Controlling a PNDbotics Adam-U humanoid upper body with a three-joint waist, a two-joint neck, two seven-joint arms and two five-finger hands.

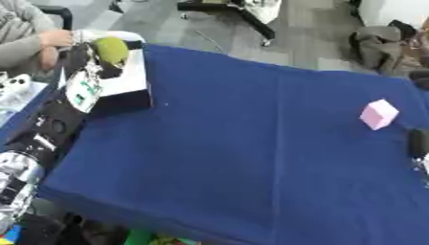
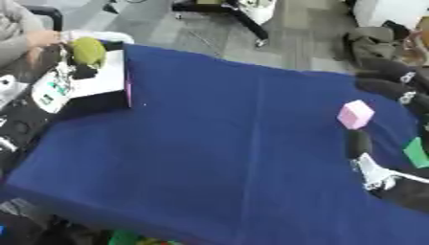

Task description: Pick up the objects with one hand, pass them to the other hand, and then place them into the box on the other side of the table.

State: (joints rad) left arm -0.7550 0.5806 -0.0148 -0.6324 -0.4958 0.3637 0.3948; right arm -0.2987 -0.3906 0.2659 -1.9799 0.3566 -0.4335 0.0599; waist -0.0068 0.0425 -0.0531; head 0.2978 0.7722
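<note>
A round olive-green object (image 1: 110, 50) is over the white box (image 1: 126, 85) at the table's far left corner. My left hand (image 1: 90, 61) is curled against its left and lower side, and the arm runs up along the left table edge. A pink cube (image 2: 355, 114) lies on the blue cloth at the right. Just below the cube, my right hand (image 2: 359, 143) shows at the right edge with a dark finger upright and nothing in it. Most of that hand is cut off in the left eye view.
A person's sleeve and hand (image 1: 52, 39) are close behind the box. A green thing (image 2: 415, 152) lies at the right edge beside my right hand. Dark bags (image 2: 381, 45) sit on the floor beyond the far right corner. Blue cloth (image 1: 251, 143) covers the table.
</note>
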